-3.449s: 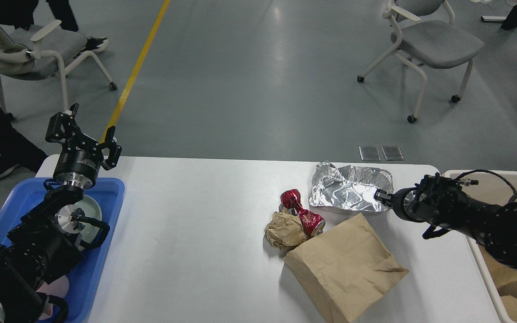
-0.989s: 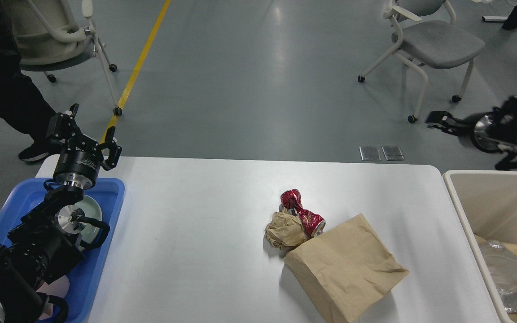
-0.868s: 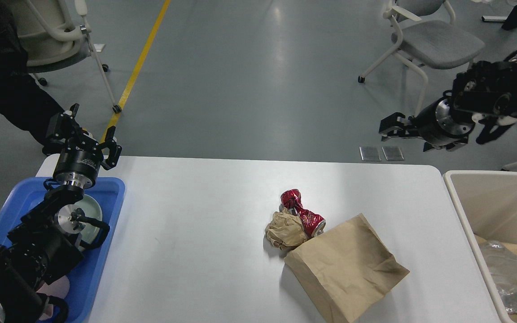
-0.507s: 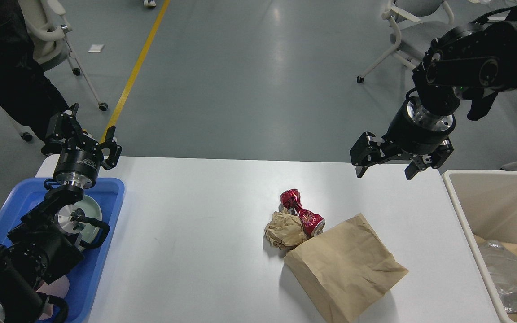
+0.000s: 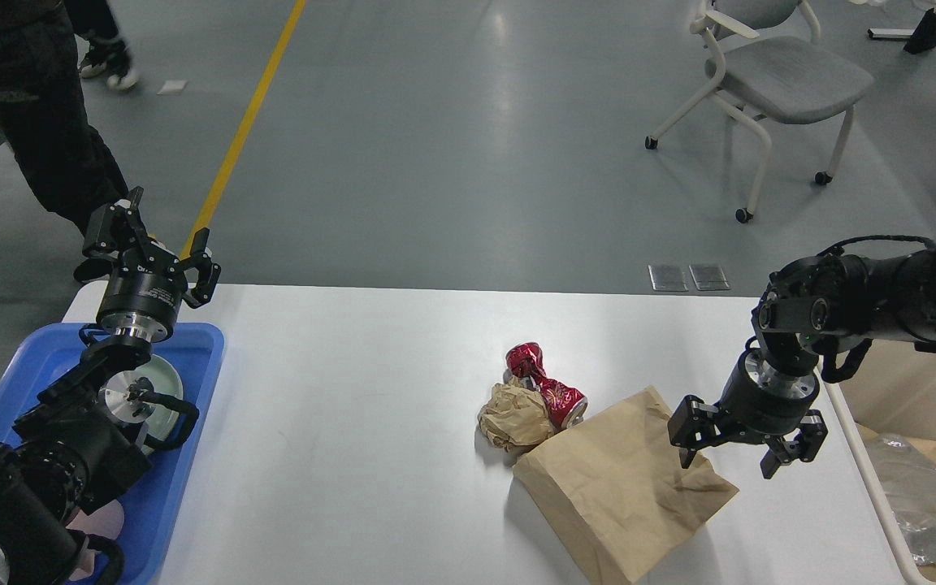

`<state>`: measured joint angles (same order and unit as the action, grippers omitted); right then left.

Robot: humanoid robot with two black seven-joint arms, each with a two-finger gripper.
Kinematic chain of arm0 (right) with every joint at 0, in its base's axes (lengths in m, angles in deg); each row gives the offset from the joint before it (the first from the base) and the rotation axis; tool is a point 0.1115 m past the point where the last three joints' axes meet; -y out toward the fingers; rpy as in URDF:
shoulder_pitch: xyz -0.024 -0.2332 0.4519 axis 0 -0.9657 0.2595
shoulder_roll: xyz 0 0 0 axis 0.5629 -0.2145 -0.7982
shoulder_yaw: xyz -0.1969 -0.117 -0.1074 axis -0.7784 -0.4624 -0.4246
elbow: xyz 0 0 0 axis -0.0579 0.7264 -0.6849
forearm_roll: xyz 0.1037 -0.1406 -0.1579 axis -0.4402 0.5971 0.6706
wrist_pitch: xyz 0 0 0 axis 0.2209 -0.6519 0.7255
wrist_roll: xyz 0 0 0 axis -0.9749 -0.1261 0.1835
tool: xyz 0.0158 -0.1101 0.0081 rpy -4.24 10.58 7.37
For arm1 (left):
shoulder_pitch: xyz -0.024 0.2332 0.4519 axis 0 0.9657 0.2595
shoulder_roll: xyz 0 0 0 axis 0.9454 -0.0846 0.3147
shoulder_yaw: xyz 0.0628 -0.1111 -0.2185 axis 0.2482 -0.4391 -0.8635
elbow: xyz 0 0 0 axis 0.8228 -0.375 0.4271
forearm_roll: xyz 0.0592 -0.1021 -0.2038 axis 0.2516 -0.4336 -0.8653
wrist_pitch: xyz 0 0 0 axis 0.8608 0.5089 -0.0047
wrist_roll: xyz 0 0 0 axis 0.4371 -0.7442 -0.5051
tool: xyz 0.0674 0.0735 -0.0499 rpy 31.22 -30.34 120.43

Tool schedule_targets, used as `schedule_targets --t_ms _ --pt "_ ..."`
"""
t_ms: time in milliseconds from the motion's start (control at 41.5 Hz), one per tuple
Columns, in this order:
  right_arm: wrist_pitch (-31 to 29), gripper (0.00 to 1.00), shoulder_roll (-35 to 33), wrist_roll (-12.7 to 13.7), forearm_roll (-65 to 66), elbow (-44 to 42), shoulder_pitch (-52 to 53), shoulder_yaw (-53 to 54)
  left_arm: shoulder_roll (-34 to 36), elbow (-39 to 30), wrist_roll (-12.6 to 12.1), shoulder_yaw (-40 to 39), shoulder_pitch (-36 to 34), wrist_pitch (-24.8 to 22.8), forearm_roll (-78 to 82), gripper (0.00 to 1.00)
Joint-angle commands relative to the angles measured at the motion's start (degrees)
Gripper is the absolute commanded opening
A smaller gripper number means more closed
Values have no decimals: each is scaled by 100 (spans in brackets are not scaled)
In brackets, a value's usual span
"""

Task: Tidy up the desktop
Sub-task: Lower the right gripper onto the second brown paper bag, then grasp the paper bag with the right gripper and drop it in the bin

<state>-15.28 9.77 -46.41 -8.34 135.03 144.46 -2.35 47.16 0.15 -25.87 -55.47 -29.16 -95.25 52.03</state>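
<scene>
The white desktop point(image 5: 354, 422) holds a crushed red can point(image 5: 545, 383), a crumpled brown paper ball point(image 5: 513, 418) and a flat brown paper bag point(image 5: 622, 487), all close together right of centre. My right gripper point(image 5: 728, 461) is open, pointing down, just above the bag's right corner. My left gripper point(image 5: 151, 240) is open and empty, raised above the far end of the blue tray point(image 5: 184, 455).
The beige bin point(image 5: 858, 455) stands off the table's right edge with crumpled foil point(image 5: 923, 508) and brown paper inside. A pale green plate point(image 5: 163, 378) lies in the blue tray. A grey chair point(image 5: 777, 81) and a standing person point(image 5: 45, 114) are behind the table.
The foil sheet went from the desktop into the bin. My right arm swung up and back over the table and has now come down above the paper bag. The left arm stayed still.
</scene>
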Motion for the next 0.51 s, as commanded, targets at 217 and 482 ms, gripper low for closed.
schedule_targets --t_ms 217,482 --pt "-27 100 -224 -18 -18 37 -354 200 9 0 0 0 1 2 0 97" --pt "8 100 -391 -9 -9 -24 -855 684 0 0 0 8 1 2 0 97"
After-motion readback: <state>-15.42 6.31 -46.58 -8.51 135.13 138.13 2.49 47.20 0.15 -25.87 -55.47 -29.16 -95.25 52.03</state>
